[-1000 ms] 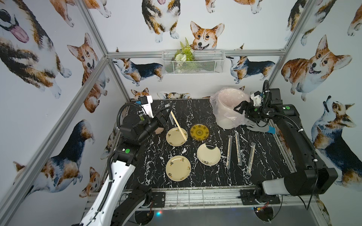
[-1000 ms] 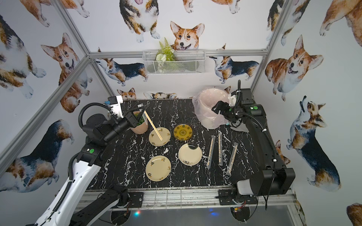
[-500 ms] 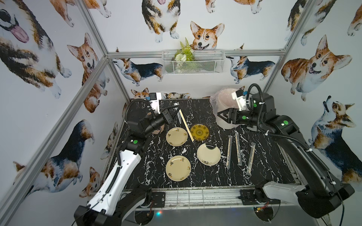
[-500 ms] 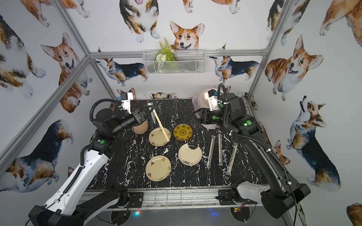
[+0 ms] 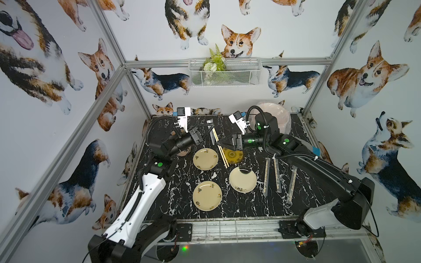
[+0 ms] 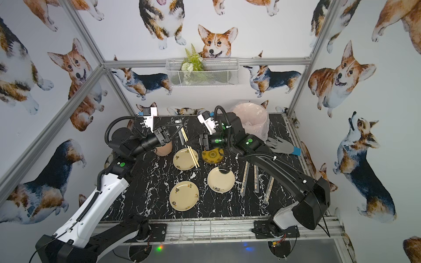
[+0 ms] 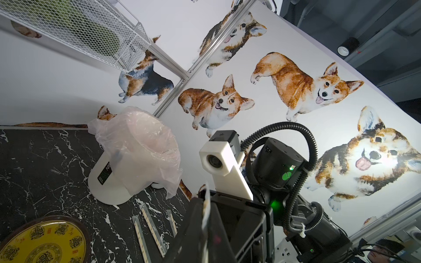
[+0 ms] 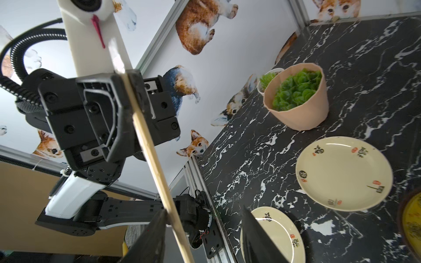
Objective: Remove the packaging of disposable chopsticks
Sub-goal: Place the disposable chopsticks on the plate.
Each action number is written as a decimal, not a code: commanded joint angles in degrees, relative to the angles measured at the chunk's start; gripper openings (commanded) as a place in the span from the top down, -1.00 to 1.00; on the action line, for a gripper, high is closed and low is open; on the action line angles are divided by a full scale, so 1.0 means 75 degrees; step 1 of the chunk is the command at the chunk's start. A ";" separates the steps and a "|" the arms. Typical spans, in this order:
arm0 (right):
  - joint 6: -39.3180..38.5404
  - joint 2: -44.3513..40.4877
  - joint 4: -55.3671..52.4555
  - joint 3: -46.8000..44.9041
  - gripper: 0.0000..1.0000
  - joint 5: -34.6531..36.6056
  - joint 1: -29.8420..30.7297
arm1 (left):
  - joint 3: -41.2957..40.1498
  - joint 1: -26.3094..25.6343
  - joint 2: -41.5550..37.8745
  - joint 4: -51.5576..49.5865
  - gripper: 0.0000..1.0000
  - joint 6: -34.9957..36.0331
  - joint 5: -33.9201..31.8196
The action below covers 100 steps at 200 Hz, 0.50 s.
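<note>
Right wrist view: left pincer point(image 8: 128, 91) clamps disposable chopsticks point(image 8: 151, 154), anchoring them.
Right pincer point(image 8: 204, 208): parted astride them, seemingly to pull.

Bin sticker point(image 7: 105, 173): dark patch on the white bin point(image 7: 109, 191). From my left wrist I make out pale letters "NIB", perhaps more, but blurred.
Yellow plate point(image 7: 43, 241): round medallions, each holding one stylised Chinese character, ring the middle.
Cream plate point(image 8: 344, 173): dark brush characters and small red seal stamps sit around the rim. I cannot read them.
Wrappers point(image 7: 153, 227): small white print, too fine for me to read.
</note>
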 commanded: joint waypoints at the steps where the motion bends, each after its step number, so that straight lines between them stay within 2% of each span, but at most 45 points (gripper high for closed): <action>1: 0.0254 0.0059 0.0868 -0.0026 0.06 -0.0523 0.0065 | -0.0014 -0.0018 -0.0012 0.0246 1.00 -0.0107 0.0065; 17: 0.0261 0.0086 0.0873 -0.0047 0.31 -0.0615 0.0069 | -0.0003 -0.0017 0.0013 0.0243 1.00 -0.0106 0.0054; 29: 0.0251 0.0050 0.0977 -0.0127 0.37 -0.0700 0.0076 | 0.0018 -0.0009 0.0032 0.0240 1.00 -0.0085 0.0061; 40: 0.0295 0.0015 0.1054 -0.0195 0.74 -0.0711 0.0085 | 0.0032 -0.0018 0.0042 0.0237 1.00 -0.0080 0.0050; 52: 0.0279 -0.0004 0.0996 -0.0212 1.00 -0.0667 0.0073 | 0.0033 -0.0011 0.0043 0.0205 1.00 -0.0060 0.0024; 86: 0.0330 -0.0057 0.0955 -0.0226 1.00 -0.0629 0.0080 | 0.0015 -0.0018 0.0000 0.0183 1.00 -0.0132 -0.0141; 100: 0.0396 -0.0058 0.0759 -0.0208 1.00 -0.0367 0.0079 | -0.0014 -0.0017 -0.0073 0.0054 0.66 -0.0154 -0.0302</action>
